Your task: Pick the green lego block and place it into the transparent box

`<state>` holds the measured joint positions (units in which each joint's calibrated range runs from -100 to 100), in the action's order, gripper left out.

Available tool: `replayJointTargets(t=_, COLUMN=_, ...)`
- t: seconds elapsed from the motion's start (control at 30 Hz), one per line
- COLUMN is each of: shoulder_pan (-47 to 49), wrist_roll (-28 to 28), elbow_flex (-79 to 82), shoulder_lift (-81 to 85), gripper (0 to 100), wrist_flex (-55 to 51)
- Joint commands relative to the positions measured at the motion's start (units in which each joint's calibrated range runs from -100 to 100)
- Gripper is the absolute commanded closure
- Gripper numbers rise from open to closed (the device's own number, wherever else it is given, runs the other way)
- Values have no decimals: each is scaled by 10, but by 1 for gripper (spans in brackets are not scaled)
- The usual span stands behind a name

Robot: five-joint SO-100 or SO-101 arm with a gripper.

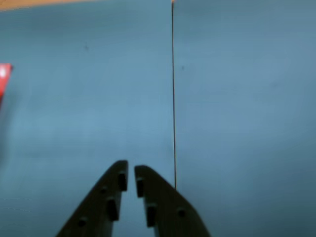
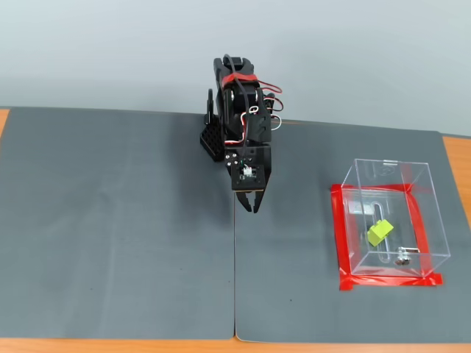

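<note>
In the fixed view the left half of the scene is a flat, dark grey mat [image 2: 110, 228] with a fine matte texture. A second mat [image 2: 309, 294] of the same kind lies to its right, and a thin straight seam [image 2: 234, 279] runs between them from near to far. A strip of orange-brown table [image 2: 456, 169] shows at the edges.

At the middle, on the far side, stands the black arm [image 2: 239, 110], folded over, with red and white wires looped around its upper joints. Its gripper [image 2: 250, 204] points down toward the mats close to the seam. In the wrist view the gripper [image 1: 131, 170] shows two dark, tapering fingers with small square lugs on their inner faces; only a narrow gap lies between the tips, and nothing is held between them.

To the right, well apart from the arm, sits the transparent box [image 2: 423, 213], with thin clear walls, framed at its base by glossy red tape [image 2: 341, 235]. The green lego block [image 2: 380, 232], small and lime-coloured, lies tilted inside the box on its floor, beside a long slot, with a small metal fitting [image 2: 402, 259] just nearer.
</note>
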<state>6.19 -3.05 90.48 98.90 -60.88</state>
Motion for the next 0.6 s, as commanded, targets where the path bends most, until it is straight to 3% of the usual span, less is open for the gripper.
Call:
replayJointTargets(t=0.0, shoulder_pan=-3, wrist_roll=1, elbow_flex=12, shoulder_lift=4, gripper=98, wrist_flex=8)
replayJointTargets(t=0.57, shoulder_pan=13, wrist_roll=-3, elbow_flex=59, shoulder_lift=6, gripper=98, wrist_flex=-5)
